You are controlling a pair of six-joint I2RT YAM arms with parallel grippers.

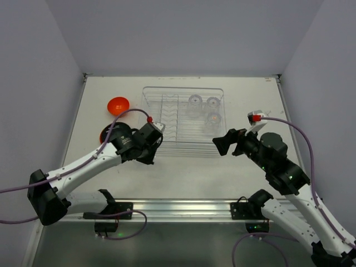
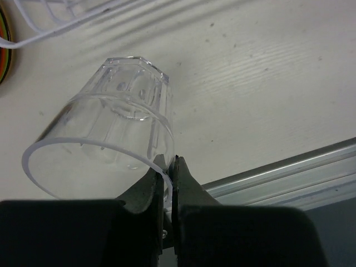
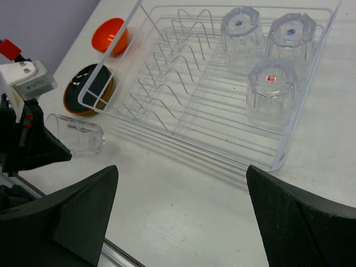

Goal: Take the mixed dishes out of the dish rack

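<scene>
The dish rack (image 1: 183, 89) (image 3: 108, 53) is a clear wire tray at the table's middle. Three clear ribbed tumblers stand upside down in its right part, one nearest me (image 3: 271, 92) (image 1: 213, 118) and two behind (image 3: 240, 25) (image 3: 291, 32). My left gripper (image 2: 169, 164) (image 1: 149, 151) is shut on the rim of another tumbler (image 2: 111, 128) (image 3: 78, 136), which lies tilted on its side low over the table by the rack's front left corner. An orange bowl (image 1: 118, 104) (image 3: 110, 34) and stacked plates (image 3: 89, 89) (image 1: 104, 133) sit on the table left of the rack. My right gripper (image 3: 181, 189) (image 1: 219, 143) is open and empty, before the rack's front right corner.
A metal rail (image 1: 178, 207) (image 2: 289, 172) runs along the near table edge under the arm bases. Grey walls close the table at the back and both sides. The left arm (image 1: 83, 164) covers part of the plate stack in the top view.
</scene>
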